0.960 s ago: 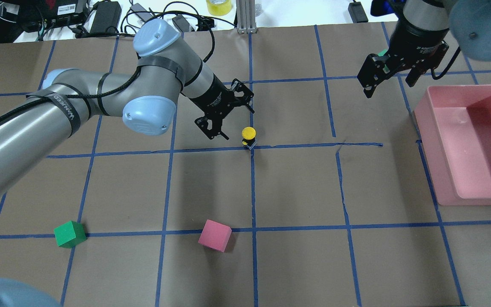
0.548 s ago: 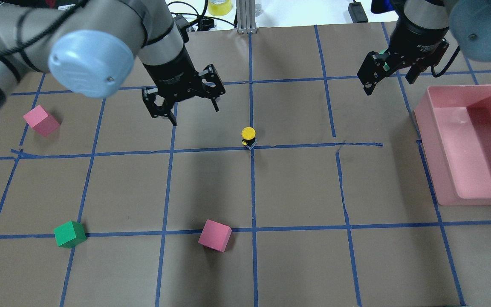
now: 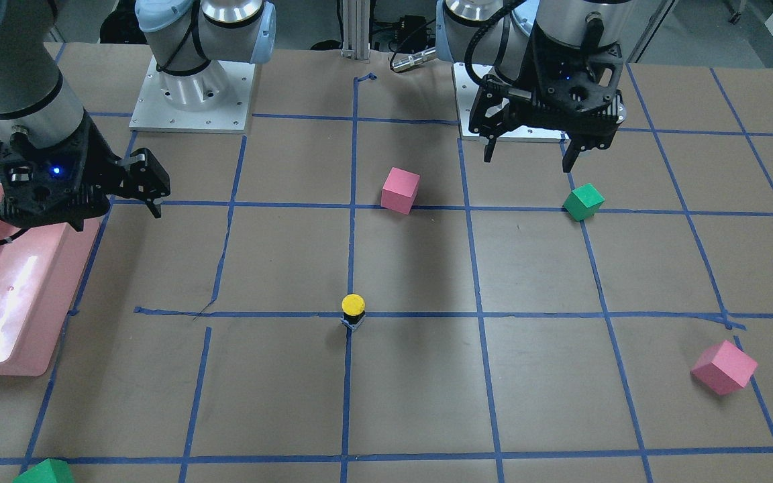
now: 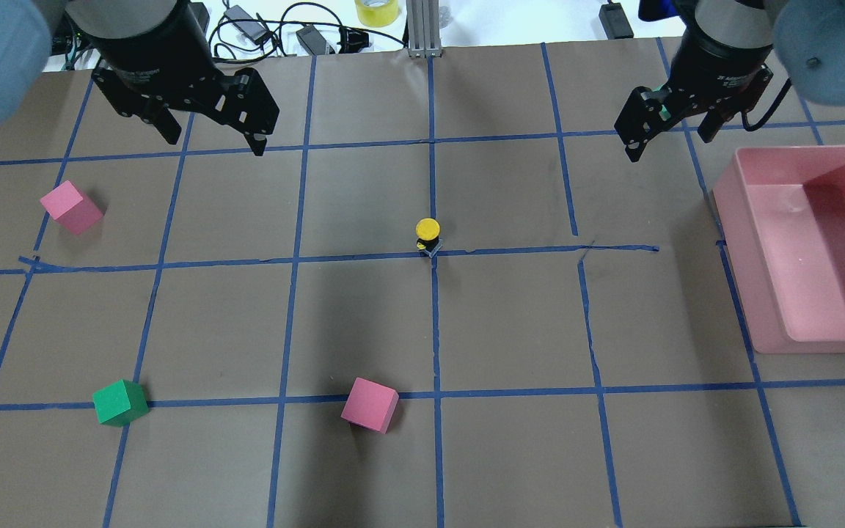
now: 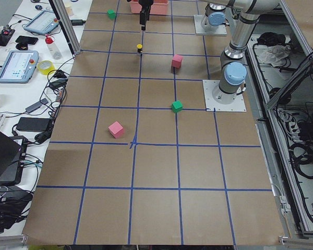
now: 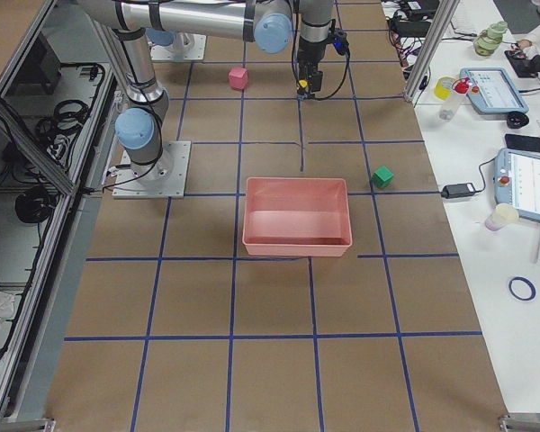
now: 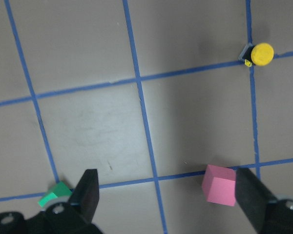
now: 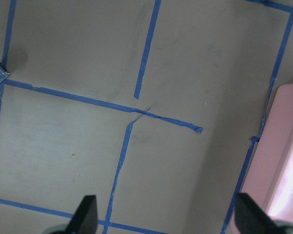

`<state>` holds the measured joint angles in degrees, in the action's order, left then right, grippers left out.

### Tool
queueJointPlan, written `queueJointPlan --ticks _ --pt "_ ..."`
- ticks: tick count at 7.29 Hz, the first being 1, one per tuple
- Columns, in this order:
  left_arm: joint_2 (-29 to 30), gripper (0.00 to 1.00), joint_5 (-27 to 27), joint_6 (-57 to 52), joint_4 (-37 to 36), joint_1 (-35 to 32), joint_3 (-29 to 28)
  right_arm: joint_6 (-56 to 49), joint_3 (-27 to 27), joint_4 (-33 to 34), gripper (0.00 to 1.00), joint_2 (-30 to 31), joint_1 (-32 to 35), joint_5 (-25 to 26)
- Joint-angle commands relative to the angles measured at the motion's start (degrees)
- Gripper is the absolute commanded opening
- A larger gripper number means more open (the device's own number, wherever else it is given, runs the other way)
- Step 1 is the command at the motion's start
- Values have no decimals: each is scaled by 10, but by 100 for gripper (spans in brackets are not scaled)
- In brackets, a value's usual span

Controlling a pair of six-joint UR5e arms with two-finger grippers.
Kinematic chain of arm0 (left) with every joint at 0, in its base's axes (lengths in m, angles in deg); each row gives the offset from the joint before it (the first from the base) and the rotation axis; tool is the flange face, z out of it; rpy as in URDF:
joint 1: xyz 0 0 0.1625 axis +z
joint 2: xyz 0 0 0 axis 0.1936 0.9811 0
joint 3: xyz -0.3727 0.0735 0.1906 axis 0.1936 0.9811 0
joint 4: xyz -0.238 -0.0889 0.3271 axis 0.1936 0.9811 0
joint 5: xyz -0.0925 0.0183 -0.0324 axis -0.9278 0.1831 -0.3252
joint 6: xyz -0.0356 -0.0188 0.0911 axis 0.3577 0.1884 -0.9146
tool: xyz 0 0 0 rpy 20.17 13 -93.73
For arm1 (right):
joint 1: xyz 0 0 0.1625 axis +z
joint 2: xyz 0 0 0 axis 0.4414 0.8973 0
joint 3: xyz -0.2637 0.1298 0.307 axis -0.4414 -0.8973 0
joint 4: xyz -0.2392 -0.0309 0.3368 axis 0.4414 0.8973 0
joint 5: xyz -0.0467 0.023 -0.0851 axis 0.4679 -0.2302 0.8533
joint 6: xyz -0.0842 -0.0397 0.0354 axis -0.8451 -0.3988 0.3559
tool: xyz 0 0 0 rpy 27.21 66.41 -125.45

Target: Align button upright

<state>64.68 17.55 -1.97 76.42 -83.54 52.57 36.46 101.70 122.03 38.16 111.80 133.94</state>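
The button (image 4: 428,236) stands upright on a blue tape crossing at the table's centre, yellow cap up; it also shows in the front view (image 3: 353,310) and the left wrist view (image 7: 261,53). My left gripper (image 4: 213,143) is open and empty, raised well away from the button at the far left of the table; its fingers (image 7: 86,195) frame the left wrist view. My right gripper (image 4: 668,143) is open and empty, hovering at the far right near the pink bin. Neither gripper touches the button.
A pink bin (image 4: 752,242) sits at the right edge. A pink cube (image 4: 70,207) lies at the left, another pink cube (image 4: 370,405) and a green cube (image 4: 120,402) near the front. Cables and gear lie beyond the far edge.
My left arm has swung from right beside the button up and away to the far left, uncovering the left pink cube. The button stays upright. The right gripper has barely moved.
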Motion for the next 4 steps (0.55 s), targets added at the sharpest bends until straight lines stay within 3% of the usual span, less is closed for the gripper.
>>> queueJointPlan --ticks 1,2,4 --pt "-14 100 5 56 -117 7 59 1 0 1 100 1 0 0" --pt "-20 100 8 55 -155 14 73 1 0 1 100 1 0 -1" --pt "-29 100 34 56 -142 16 80 -1 0 1 100 1 -1 1"
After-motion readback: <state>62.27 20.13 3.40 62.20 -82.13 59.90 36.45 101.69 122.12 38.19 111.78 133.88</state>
